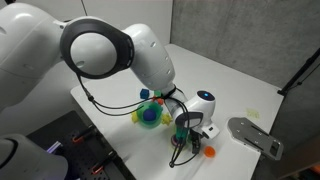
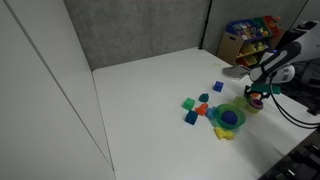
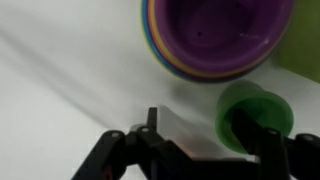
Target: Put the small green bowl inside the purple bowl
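Note:
In the wrist view the purple bowl (image 3: 215, 35) fills the top, with coloured bands along its outer edge. The small green bowl (image 3: 245, 105) stands upright on the white table just below it, at the lower right. My gripper (image 3: 208, 135) is open and low over the table. Its right finger reaches into or over the green bowl, and its left finger stands well apart on bare table. In both exterior views the gripper (image 1: 181, 140) (image 2: 256, 96) points down at the table and partly hides both bowls.
A bigger green-yellow dish with a blue piece (image 1: 150, 115) (image 2: 230, 118) lies beside the gripper. Coloured blocks (image 2: 192, 108) lie further out. An orange disc (image 1: 208, 152) and a grey flat object (image 1: 255, 136) lie near the table edge.

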Action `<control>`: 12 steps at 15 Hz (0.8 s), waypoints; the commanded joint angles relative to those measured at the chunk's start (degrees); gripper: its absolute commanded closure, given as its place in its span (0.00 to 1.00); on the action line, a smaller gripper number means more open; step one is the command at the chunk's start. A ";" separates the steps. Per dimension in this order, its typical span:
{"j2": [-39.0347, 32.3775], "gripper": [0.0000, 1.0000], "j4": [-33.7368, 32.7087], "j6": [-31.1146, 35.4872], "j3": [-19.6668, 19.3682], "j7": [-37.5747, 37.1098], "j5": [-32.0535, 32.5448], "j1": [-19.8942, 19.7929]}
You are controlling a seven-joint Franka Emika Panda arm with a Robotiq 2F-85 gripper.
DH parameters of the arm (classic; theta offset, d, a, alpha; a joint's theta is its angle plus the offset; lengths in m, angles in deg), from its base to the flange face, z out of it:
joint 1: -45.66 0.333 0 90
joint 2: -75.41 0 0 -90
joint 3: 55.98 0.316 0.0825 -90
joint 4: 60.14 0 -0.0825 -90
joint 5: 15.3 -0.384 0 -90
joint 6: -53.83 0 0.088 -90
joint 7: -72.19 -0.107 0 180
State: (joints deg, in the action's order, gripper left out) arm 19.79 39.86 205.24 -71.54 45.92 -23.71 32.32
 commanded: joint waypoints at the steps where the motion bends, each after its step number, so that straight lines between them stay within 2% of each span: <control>1: 0.63 0.54 -0.55 -1.45 -1.55 -0.99 -1.07 1.62; 5: 2.85 0.87 1.29 -1.12 -2.98 -1.93 -0.89 3.25; 7: 4.24 0.97 2.37 -0.95 -3.62 -2.03 -0.76 3.77; 8: 4.96 1.00 2.82 -0.90 -3.98 -2.01 -0.67 3.96; 12: 8.04 0.96 4.77 -1.21 -5.18 -1.84 -0.29 4.29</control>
State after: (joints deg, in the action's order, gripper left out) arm 23.68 41.18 205.04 -75.63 44.47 -23.71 35.79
